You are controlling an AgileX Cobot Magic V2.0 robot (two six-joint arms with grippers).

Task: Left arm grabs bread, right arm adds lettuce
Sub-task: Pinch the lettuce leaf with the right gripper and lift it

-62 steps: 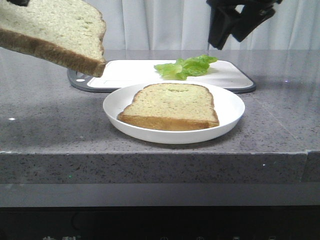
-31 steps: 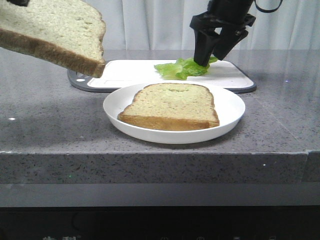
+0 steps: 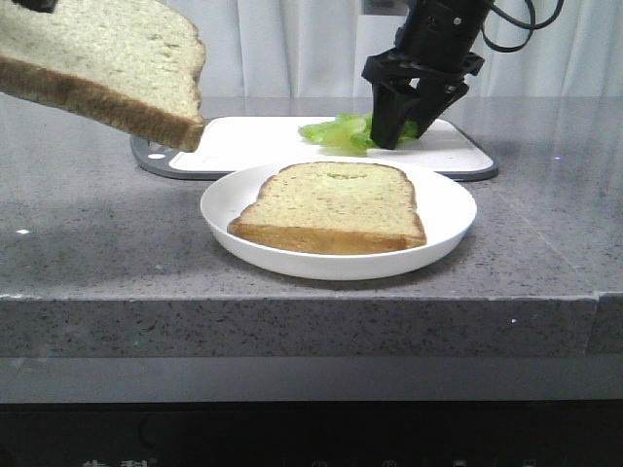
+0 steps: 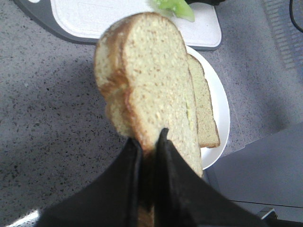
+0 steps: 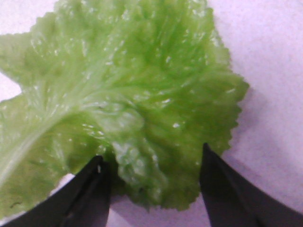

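Two arms at work | left gripper [image 4: 149, 142] clamped on bread [image 3: 102, 68], held aloft left of plate [image 3: 443, 199] (keeping it clear) | right gripper [image 5: 151, 168] fingers apart, straddling lettuce [image 5: 123, 94] on cutting board [image 3: 243, 136] behind plate, poised to pinch.

**Surface and what it carries**

A grey speckled stone surface [image 3: 88, 233] with a thick front edge is seen. Two things are set directly on it. A white round plate [image 3: 443, 209] is placed near the front edge, about mid-width. A white cutting board [image 3: 243, 136] with a dark grey rim is laid just behind the plate, its long side running across. The two appear close; contact between them cannot be told.
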